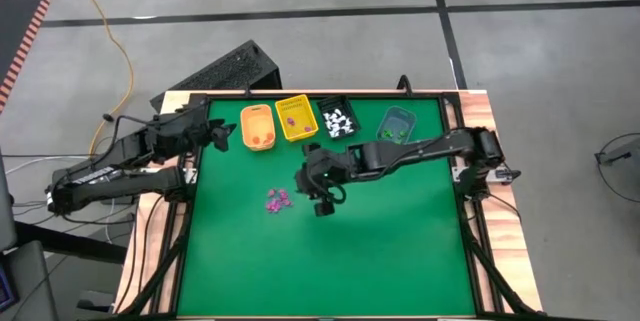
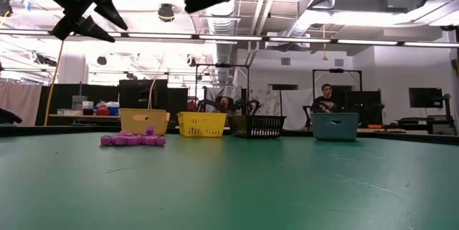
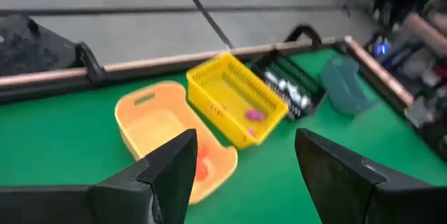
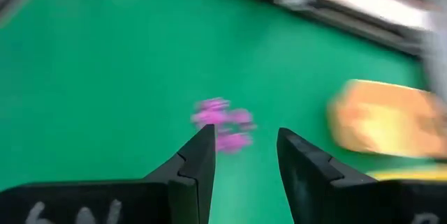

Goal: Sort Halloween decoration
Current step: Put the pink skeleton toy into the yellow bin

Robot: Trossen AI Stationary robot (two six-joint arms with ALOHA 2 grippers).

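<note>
Green felt (image 2: pixel 229 187) filled the foreground of the low view, bare right up to a small heap of purple trinkets (image 2: pixel 133 139) lying loose on it. From above, that purple cluster (image 1: pixel 277 200) sat left of centre on the table, the only Halloween decoration not yet binned, as far as the views showed.

Just beside the heap, the right gripper (image 1: pixel 323 204) hung above the felt, its arm reaching in from the right edge with the wrist bent downward. Its two dark fingers (image 4: pixel 199 158) stood apart with a clear gap between them and nothing in it; the purple pieces lay a little ahead of the tips, so the gripper looked poised for another pick.

Farther back, four bins stood in a row along the far edge. An orange bin (image 1: pixel 258 127) held a few orange-brown pieces, a yellow bin (image 1: pixel 296 117) held at least one purple piece, a black bin (image 1: pixel 338 119) held a good many white ones, and a grey-blue bin (image 1: pixel 397 124) held some green ones. Judging by that, white, green and orange were largely sorted and the purple was the remaining work.

At the far left corner, the left gripper (image 1: pixel 222 137) waited near the orange bin, fingers (image 3: pixel 173 172) spread wide and empty.
</note>
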